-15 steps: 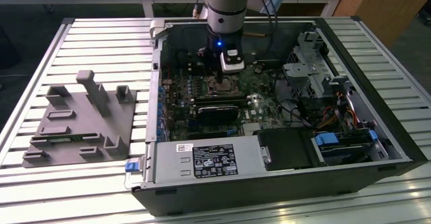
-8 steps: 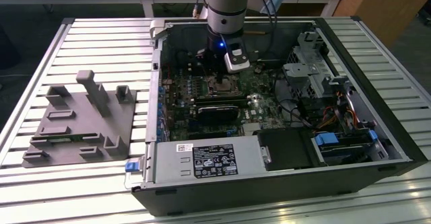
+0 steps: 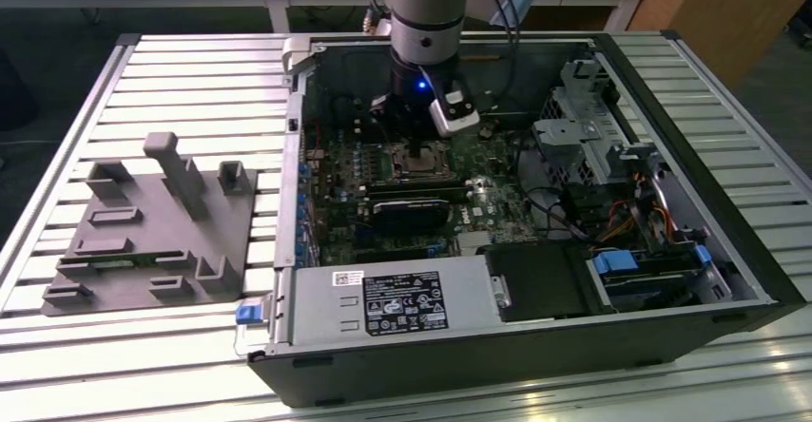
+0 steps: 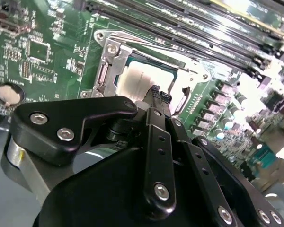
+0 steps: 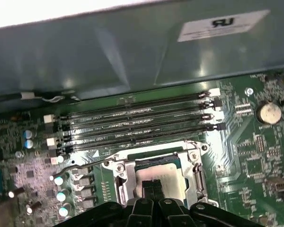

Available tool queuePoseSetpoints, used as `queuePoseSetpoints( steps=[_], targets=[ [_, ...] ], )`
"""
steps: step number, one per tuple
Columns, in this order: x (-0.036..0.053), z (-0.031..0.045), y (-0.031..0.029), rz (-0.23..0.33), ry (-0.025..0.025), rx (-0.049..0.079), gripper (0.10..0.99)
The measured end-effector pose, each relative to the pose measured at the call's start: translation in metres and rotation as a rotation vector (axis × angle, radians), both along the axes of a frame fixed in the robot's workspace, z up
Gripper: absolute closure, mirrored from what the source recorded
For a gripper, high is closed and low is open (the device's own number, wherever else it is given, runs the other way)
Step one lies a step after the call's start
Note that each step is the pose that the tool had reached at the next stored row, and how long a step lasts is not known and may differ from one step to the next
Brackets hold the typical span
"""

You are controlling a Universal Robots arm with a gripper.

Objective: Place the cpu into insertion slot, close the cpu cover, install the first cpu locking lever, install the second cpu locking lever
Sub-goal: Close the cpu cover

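My gripper (image 3: 406,146) hangs inside the open computer case, right over the insertion slot (image 3: 414,163). In both wrist views its black fingers are pressed together, shut with nothing between them, tips (image 4: 156,91) low over the cpu. The cpu (image 5: 166,176) lies in the slot with its pale metal face up (image 4: 132,80). The silvery cpu cover (image 5: 195,163) lies flat around it (image 4: 114,56). A thin wire locking lever (image 5: 87,164) sticks out sideways from the slot's corner. Another lever's hooked end (image 4: 183,105) shows beside my fingertips.
Several long black memory slots (image 5: 137,120) run just beyond the socket, toward the case wall (image 5: 132,52). A coin battery (image 5: 268,112) sits on the board. A black card (image 3: 413,208), drive cage (image 3: 584,127) and power supply (image 3: 380,303) crowd the case. A grey fixture block (image 3: 146,227) stands on the table.
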State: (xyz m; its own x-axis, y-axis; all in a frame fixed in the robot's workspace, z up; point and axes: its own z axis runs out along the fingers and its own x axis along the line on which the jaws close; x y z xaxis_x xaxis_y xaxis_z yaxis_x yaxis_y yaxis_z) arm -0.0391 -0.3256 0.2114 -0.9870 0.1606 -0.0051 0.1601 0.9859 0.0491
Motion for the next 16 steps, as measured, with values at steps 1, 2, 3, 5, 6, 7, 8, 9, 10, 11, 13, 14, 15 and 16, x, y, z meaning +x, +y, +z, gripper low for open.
queuePoseSetpoints(
  steps=[1, 2, 3, 5, 6, 7, 8, 9, 10, 11, 13, 14, 15, 16],
  targets=[
    [0.0, -0.0002, -0.0001, 0.012, -0.0053, 0.0, 0.98],
    [0.0, -0.0004, -0.0001, 0.024, -0.0106, 0.0, 0.98],
    [0.0, -0.0005, -0.0003, 0.035, -0.0157, 0.0, 0.98],
    [0.0, -0.001, -0.0005, 0.048, -0.0181, 0.0, 0.98],
    [0.0, -0.0012, -0.0007, 0.051, -0.0181, 0.0, 0.98],
    [0.0, -0.0015, -0.0009, 0.052, -0.018, 0.0, 0.98],
    [-0.0001, -0.0019, -0.0012, 0.052, -0.018, 0.0, 0.98],
    [-0.0002, -0.0022, -0.0014, 0.052, -0.018, 0.0, 0.98],
    [-0.0004, -0.0026, -0.0016, 0.052, -0.0179, 0.0, 0.98],
    [-0.0007, -0.003, -0.0018, 0.052, -0.0179, 0.0, 0.98],
    [-0.0024, -0.0037, -0.0019, 0.05, -0.018, 0.0, 0.98],
    [-0.0039, -0.004, -0.002, 0.049, -0.018, 0.0, 0.98],
    [-0.0058, -0.0042, -0.002, 0.049, -0.018, 0.0, 0.98],
    [-0.0081, -0.0044, -0.002, 0.048, -0.018, 0.0, 0.98]
  ],
)
